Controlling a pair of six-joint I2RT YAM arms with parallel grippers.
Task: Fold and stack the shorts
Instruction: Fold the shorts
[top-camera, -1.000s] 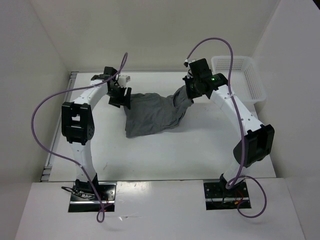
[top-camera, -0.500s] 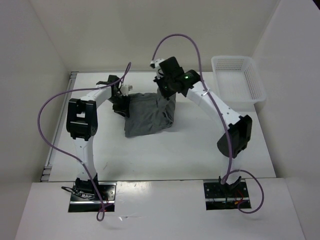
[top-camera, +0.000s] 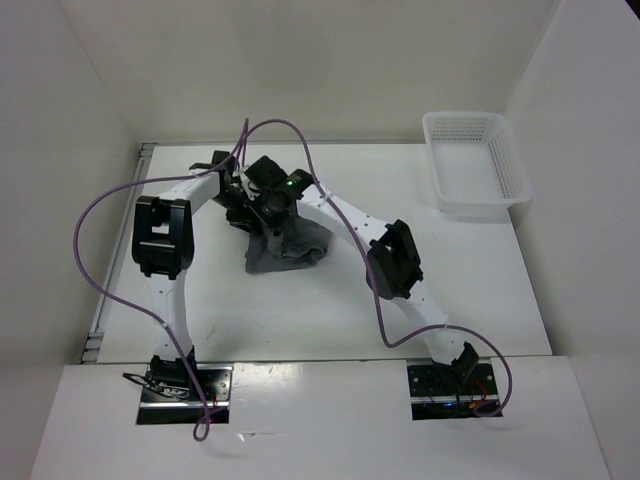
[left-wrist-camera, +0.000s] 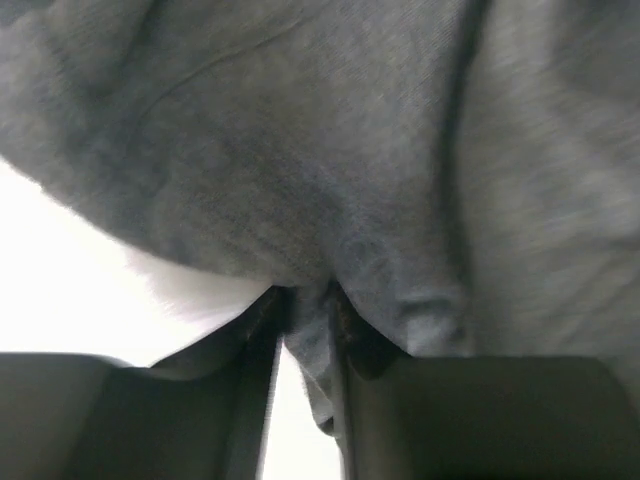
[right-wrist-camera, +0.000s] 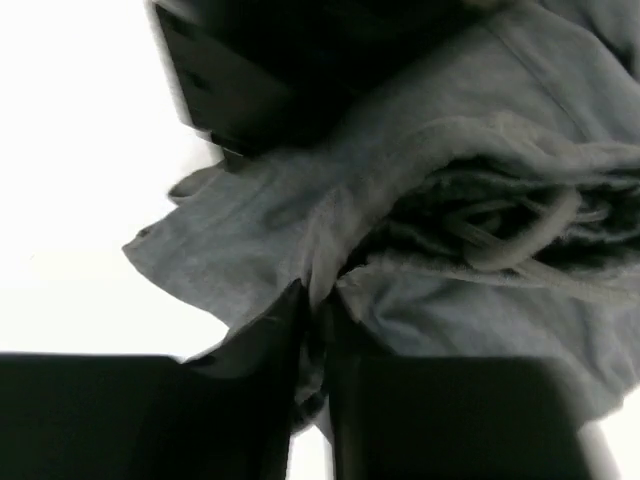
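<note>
The grey shorts (top-camera: 290, 248) lie bunched at the table's back left, folded over on themselves. My left gripper (top-camera: 240, 205) is shut on an edge of the shorts (left-wrist-camera: 300, 180), with a strip of grey fabric pinched between its fingers. My right gripper (top-camera: 272, 215) has crossed over beside the left one and is shut on another fold of the shorts (right-wrist-camera: 330, 250). The drawstring (right-wrist-camera: 520, 235) and waistband show in the right wrist view. The left gripper's dark body (right-wrist-camera: 250, 80) sits just beyond the fabric there.
A white mesh basket (top-camera: 478, 165) stands at the back right. The right arm (top-camera: 390, 255) stretches diagonally across the table's middle. Purple cables loop above both arms. White walls close in the table on the left, back and right.
My right gripper has swept left across the table with its end of the shorts, from near the basket side to right beside the left gripper. The shorts have gone from spread out to folded and bunched.
</note>
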